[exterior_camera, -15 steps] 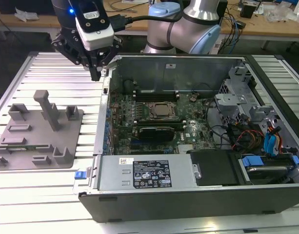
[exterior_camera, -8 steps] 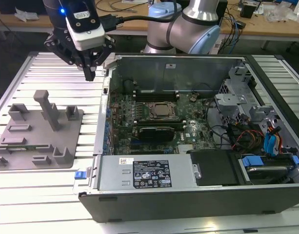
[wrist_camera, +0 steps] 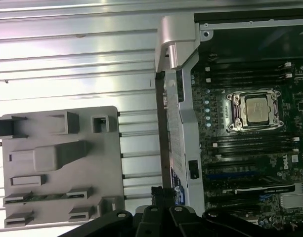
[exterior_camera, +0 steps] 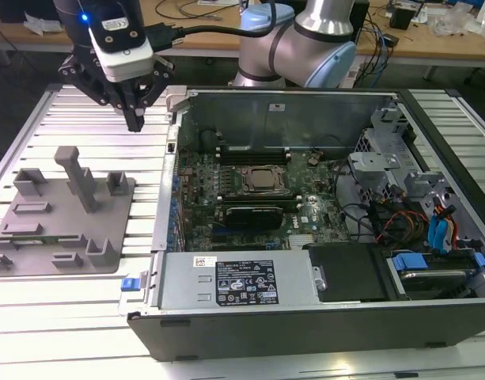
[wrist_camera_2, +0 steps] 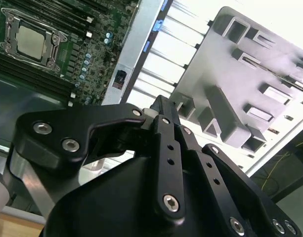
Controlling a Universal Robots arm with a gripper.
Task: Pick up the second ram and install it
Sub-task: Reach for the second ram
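Observation:
The second ram (wrist_camera: 42,197) is a thin green stick lying in a slot between two blocks on the grey fixture plate (exterior_camera: 107,237), to the exterior view's left of the computer case. My gripper (exterior_camera: 135,121) hangs above the slatted table behind that plate, near the case's back left corner. It is shut, with nothing between its fingers. In both wrist views the black fingers (wrist_camera_2: 163,113) (wrist_camera: 161,195) point down at the strip of table between the plate and the case wall. The ram lies well apart from the gripper.
The open case (exterior_camera: 179,158) holds a motherboard with a CPU socket (exterior_camera: 262,180) and long black memory slots (exterior_camera: 250,154) on both sides of it. A tall grey post (exterior_camera: 77,178) stands on the plate. Drive bays and cables fill the case's right side.

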